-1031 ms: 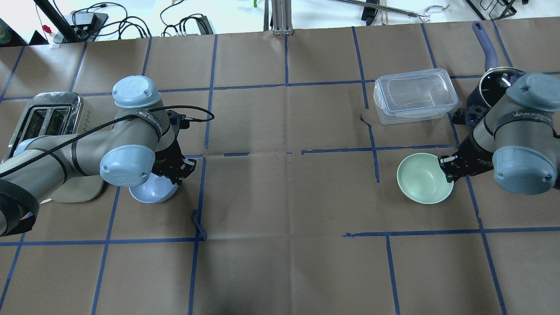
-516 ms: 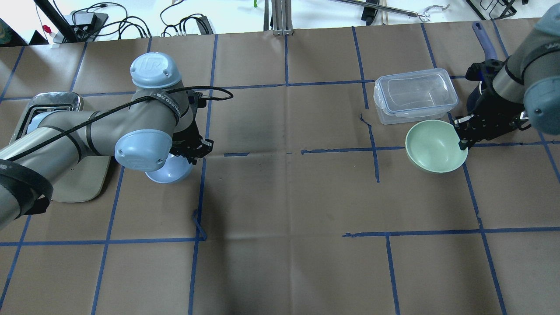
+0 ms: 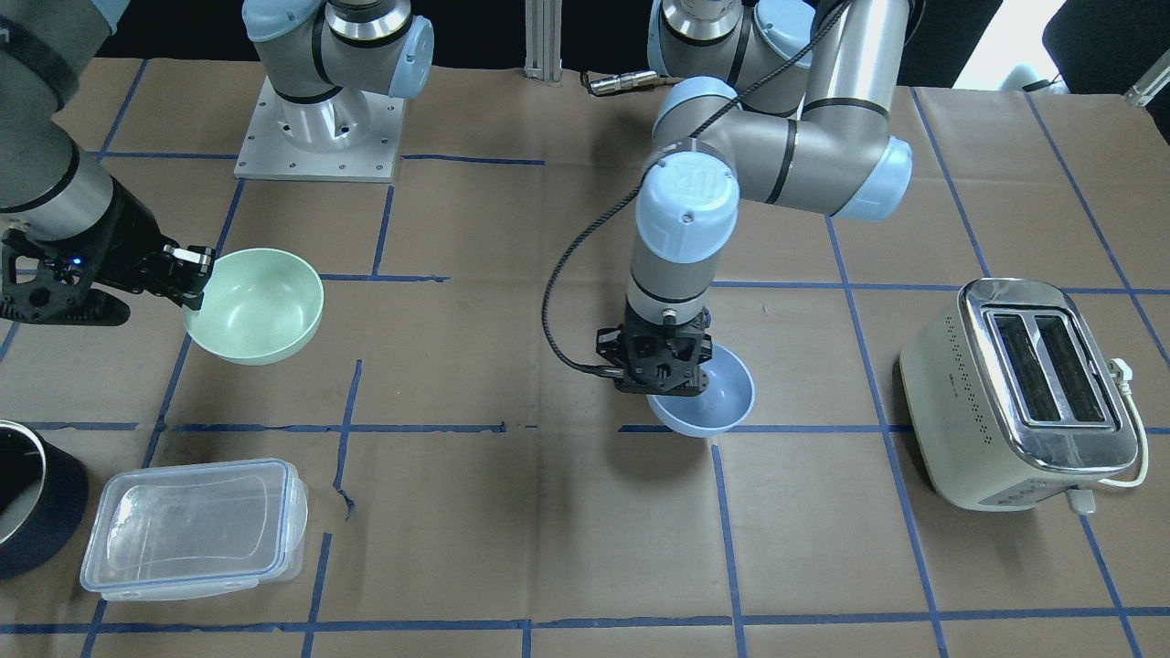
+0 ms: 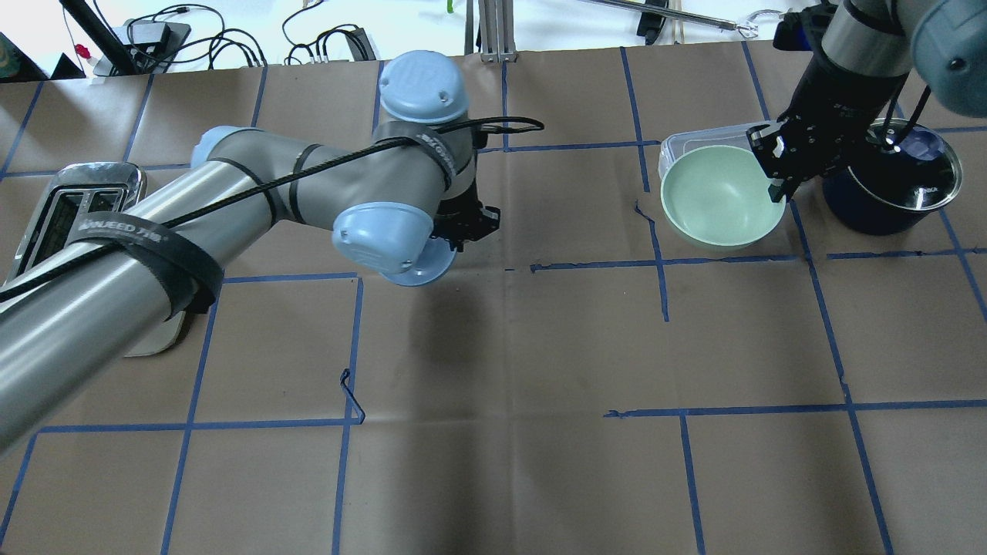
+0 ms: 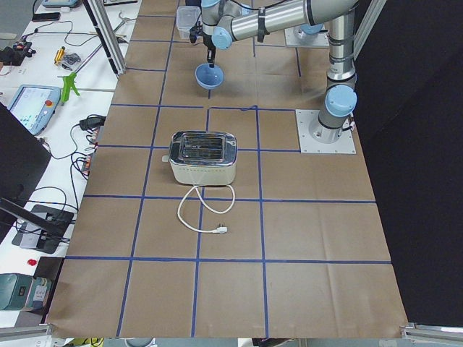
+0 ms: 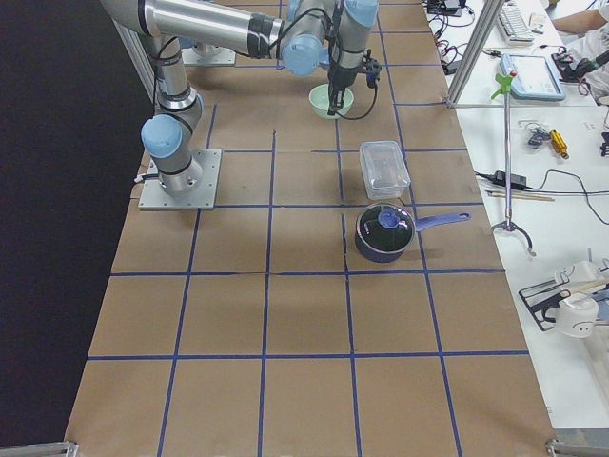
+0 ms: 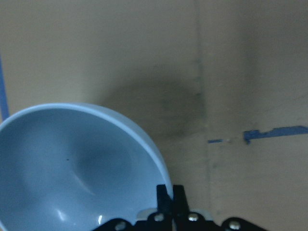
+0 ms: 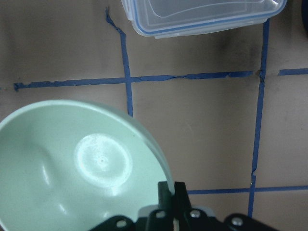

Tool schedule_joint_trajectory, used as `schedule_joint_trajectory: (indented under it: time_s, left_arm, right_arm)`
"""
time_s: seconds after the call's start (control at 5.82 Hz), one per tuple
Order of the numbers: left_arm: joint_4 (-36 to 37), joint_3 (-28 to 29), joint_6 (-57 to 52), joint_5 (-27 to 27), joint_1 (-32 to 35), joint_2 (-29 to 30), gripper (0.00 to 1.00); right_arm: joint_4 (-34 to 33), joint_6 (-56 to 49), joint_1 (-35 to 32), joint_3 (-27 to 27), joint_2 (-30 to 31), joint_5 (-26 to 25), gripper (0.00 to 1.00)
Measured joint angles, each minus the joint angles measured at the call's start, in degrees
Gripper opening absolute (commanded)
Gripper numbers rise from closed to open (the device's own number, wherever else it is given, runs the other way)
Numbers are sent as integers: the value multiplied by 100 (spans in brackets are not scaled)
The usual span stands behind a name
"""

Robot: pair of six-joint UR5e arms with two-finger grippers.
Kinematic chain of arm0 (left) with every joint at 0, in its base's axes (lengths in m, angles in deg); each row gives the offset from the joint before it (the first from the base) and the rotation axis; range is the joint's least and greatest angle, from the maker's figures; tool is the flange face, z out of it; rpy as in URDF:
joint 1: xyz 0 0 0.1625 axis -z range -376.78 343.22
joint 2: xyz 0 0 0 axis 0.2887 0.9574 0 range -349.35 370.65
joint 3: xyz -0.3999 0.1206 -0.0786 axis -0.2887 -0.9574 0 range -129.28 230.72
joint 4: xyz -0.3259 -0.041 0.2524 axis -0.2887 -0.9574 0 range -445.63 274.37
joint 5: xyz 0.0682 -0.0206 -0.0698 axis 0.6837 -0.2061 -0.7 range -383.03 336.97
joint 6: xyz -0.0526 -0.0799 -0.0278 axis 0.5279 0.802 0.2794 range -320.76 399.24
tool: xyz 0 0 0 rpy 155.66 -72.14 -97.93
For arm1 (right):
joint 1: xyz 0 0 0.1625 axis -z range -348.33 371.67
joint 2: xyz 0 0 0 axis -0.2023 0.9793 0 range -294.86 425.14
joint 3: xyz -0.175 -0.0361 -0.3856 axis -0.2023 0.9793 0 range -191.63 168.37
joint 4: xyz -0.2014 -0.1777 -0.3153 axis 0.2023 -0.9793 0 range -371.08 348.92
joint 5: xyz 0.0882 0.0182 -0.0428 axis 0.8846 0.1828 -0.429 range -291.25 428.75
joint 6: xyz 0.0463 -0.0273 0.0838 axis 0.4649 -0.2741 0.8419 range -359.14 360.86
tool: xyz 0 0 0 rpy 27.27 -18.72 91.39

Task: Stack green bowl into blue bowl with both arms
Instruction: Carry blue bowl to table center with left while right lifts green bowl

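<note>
Mint-green matte plastic marks the right arm's load: the small round green bowl point(image 4: 717, 196) hangs clear of the brown paper-covered table point(image 4: 501, 462). The black two-finger right hand point(image 4: 773, 187) pinches it at one spot of its rim, closed narrow with one finger inside the wall and one outside. In the overhead view the bowl overlaps the clear rectangular lidded container point(image 3: 192, 525), and the dark blue saucepan point(image 4: 864, 212) sits just beside the wrist.

Well apart from it, near the table's middle, the small round periwinkle blue bowl point(image 3: 722, 402) is gripped the same way. The left hand point(image 3: 665, 382) is clamped thin on one edge of the rim. The bowl appears to be lifted, since its shadow lies on the paper below it in the wrist view.

The chief risk is likely the grip itself. Each bowl hangs from a single rim point, so a quick swing or a nudge could make it pivot or slip out. When the two meet, the left hand's inner finger must already be out of the green bowl's way, or the bowl may seat tilted or jam against it. If the right arm travels low, it could also clip the container or the saucepan.
</note>
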Motion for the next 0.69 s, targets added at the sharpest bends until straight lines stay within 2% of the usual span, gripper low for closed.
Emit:
schedule_joint_trajectory:
  time_s: [0.34,0.52,0.69]
  left_arm:
    - [25,376,170,-36,438,447,10]
    - [28,377,174,-199,597,508,42]
    - [29,349,152,-381,717,538,98]
  right_arm:
    - [330,236,-137,247,-4,92,9]
    - [354,247,-141,249,-8,84,9]
    - [355,223,-129,241,-24,66,9]
